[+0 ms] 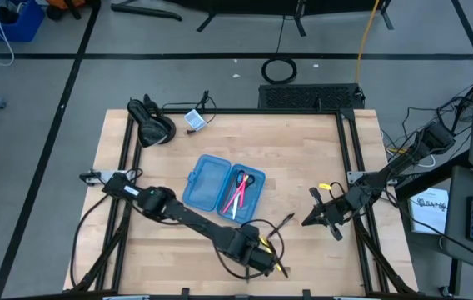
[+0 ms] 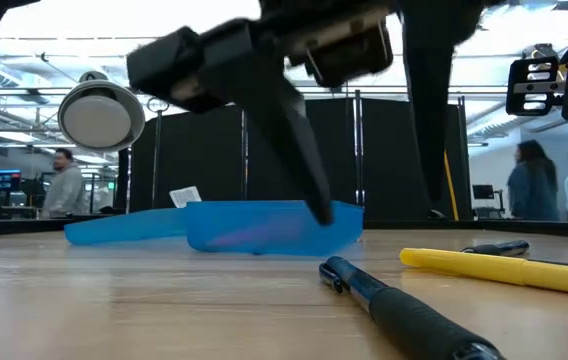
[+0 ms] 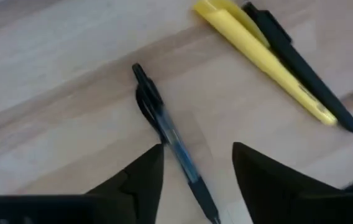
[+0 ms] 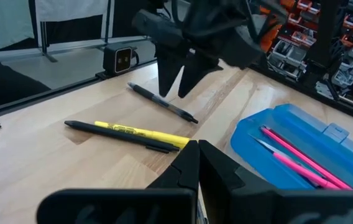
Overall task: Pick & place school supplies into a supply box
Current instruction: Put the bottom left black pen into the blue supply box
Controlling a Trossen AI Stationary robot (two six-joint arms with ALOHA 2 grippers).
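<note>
My left pincer point(image 3: 195, 171) hangs spread over the wood, its two dark fingers point(image 3: 140, 180) standing on either side of the blue-black pen point(image 3: 173, 140), whose lower end runs down between them while its clip end points toward the upper left of the wrist frame. The fingers do not touch the pen. In the upper right of that frame lie the yellow highlighter point(image 3: 260, 53) and the black pen point(image 3: 304, 65), side by side and touching. From above, my left pincer point(image 1: 257, 250) sits at the lower middle of the table point(image 1: 320, 150), just below the supply box point(image 1: 211, 179), which lies open with pink pens point(image 1: 238, 198) and scissors point(image 1: 245, 179) in its right half. My right pincer point(image 4: 198, 158) is pressed together, waiting at the table's right side.
</note>
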